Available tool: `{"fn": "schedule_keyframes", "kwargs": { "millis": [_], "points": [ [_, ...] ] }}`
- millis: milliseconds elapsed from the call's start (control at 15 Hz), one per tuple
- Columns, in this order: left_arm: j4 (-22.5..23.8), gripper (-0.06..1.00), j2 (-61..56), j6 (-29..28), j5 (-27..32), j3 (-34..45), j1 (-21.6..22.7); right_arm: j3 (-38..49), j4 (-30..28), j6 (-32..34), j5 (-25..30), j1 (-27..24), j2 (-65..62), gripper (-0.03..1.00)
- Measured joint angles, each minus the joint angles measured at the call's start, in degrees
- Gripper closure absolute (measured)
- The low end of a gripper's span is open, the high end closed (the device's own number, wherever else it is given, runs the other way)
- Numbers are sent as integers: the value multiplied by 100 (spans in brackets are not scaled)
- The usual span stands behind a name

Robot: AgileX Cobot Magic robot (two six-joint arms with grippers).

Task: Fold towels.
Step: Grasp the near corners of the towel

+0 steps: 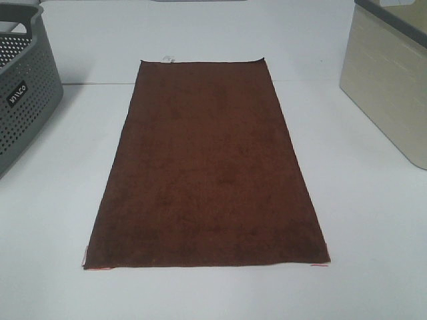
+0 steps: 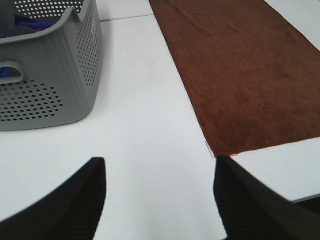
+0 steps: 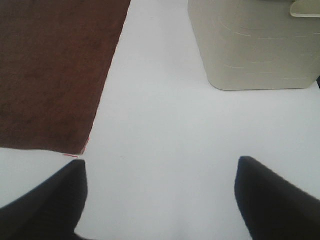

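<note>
Both gaping empty, left tool (image 2: 158, 160) and right tool (image 3: 160, 161) flank the near corners of the towel (image 1: 207, 167).

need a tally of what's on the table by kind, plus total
Towels: 1, the reddish-brown towel, spread flat.
Containers: 2, the grey perforated basket and the beige bin.
Unidentified: 1, a blue item inside the basket; I can't tell what kind.
Total: 4.
</note>
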Motion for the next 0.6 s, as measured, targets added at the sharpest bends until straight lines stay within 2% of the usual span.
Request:
{"fn": "schedule_keyframes", "kwargs": {
  "millis": [600],
  "points": [
    [0,34,0,0,0,0,0,0,0,0,0,0,0,20]
  ]
}}
